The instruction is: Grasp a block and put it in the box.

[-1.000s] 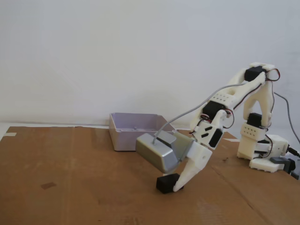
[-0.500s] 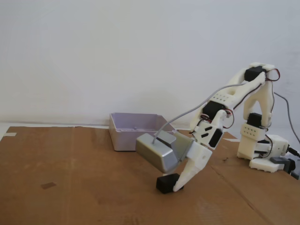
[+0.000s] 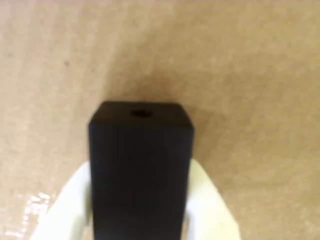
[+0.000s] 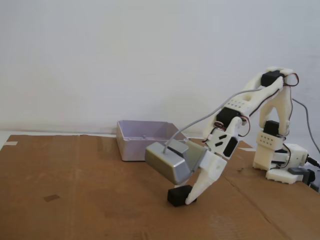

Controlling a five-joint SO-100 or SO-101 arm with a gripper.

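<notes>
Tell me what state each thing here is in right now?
Block: held between the fingers, low over the cardboard.
Gripper: shut on the block.
Box: upright, open-topped, nothing seen in the part of its inside that shows.
Camera module: mounted on the arm, tilted, cable attached.

I see a brown cardboard sheet [image 4: 75, 200] carrying the pale lavender plastic box [image 4: 145, 140] (rear) and small black block [image 4: 177, 196].

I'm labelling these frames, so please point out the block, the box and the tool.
block [image 4: 177, 196], fixed view, its dark side face
box [image 4: 134, 149], fixed view, its front wall
tool [image 3: 140, 220], wrist view, between its white fingertips, closed on the block
</notes>
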